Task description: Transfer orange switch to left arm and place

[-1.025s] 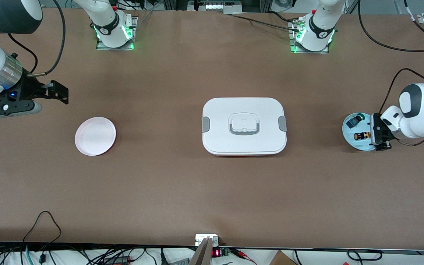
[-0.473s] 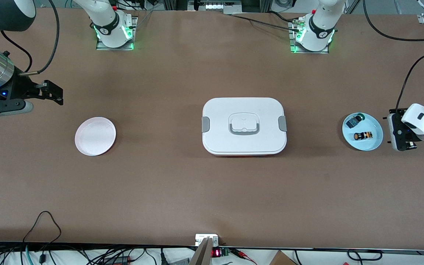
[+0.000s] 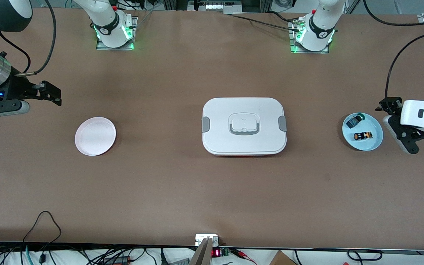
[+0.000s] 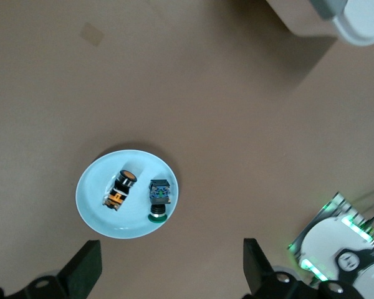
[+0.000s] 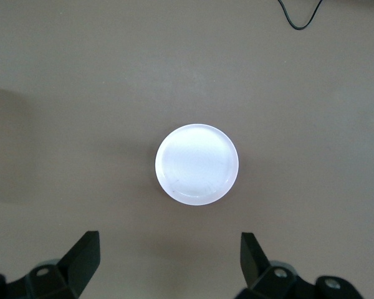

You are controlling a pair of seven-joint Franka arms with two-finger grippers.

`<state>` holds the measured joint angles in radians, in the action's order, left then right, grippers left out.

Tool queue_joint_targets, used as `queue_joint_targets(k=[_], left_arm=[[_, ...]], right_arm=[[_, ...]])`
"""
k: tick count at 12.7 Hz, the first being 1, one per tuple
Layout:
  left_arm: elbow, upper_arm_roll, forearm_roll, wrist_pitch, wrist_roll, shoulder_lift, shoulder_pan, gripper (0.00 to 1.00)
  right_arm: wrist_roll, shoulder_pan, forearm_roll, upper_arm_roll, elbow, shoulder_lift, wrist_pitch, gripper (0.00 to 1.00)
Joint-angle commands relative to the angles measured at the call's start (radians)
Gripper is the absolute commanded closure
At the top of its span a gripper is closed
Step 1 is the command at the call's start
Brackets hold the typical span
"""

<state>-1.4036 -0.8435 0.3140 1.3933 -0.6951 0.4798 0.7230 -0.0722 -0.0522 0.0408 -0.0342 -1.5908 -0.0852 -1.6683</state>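
The brown table [image 3: 182, 191] took up nearly everything, and the white box [image 3: 244, 126] sat shut at its middle, grey clips on both ends. The two arms hung up in the air at either end of the table. The right gripper [image 3: 31, 96] hovered over bare table at its own end, near the empty white plate [image 3: 95, 136], with its fingers [image 5: 81, 255] spread wide and nothing between them. The left gripper [image 3: 399, 125] hung just beside the pale blue plate [image 3: 375, 144] at the other end, its fingers [image 4: 87, 268] likewise wide apart and empty. On that blue plate lay the orange switch [image 3: 362, 136], tipped on its side, close to the green-capped part [image 3: 354, 120] but not clearly touching it; the green-capped part lay farther from the front camera.
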Motion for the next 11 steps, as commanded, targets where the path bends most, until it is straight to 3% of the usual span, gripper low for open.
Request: queue_joint_targets(k=[1, 3, 4, 5, 7, 8, 10, 11], left_arm=[[0.038, -0.066, -0.022, -0.039, 0.223, 0.008, 0.003, 0.0], [0.043, -0.091, -0.029, -0.034, 0.383, -0.03, -0.01, 0.0], [0.035, -0.054, -0.035, -0.03, 0.446, -0.084, -0.072, 0.0], [0.037, 0.084, -0.07, -0.028, 0.536, -0.122, -0.186, 0.0], [0.031, 0.437, -0.322, 0.01, 0.646, -0.18, -0.411, 0.0], [-0.015, 0.549, -0.41, 0.095, 0.676, -0.22, -0.463, 0.0], [-0.157, 0.627, -0.412, 0.229, 0.725, -0.332, -0.54, 0.0], [-0.229, 0.648, -0.359, 0.248, 0.75, -0.39, -0.58, 0.0]], right_arm=[[-0.018, 0.011, -0.012, 0.002, 0.015, -0.004, 0.013, 0.0], [-0.011, 0.031, -0.018, 0.004, 0.015, -0.016, 0.013, 0.0], [-0.006, 0.031, -0.021, 0.004, 0.015, -0.019, 0.007, 0.0], [-0.006, 0.029, -0.021, 0.004, 0.017, -0.019, 0.004, 0.0], [-0.001, 0.029, -0.019, 0.002, 0.017, -0.018, 0.013, 0.0], [-0.004, 0.029, -0.019, 0.002, 0.015, -0.018, 0.013, 0.0], [-0.003, 0.029, -0.019, 0.002, 0.015, -0.018, 0.013, 0.0], [-0.004, 0.029, -0.019, 0.002, 0.015, -0.018, 0.013, 0.0]])
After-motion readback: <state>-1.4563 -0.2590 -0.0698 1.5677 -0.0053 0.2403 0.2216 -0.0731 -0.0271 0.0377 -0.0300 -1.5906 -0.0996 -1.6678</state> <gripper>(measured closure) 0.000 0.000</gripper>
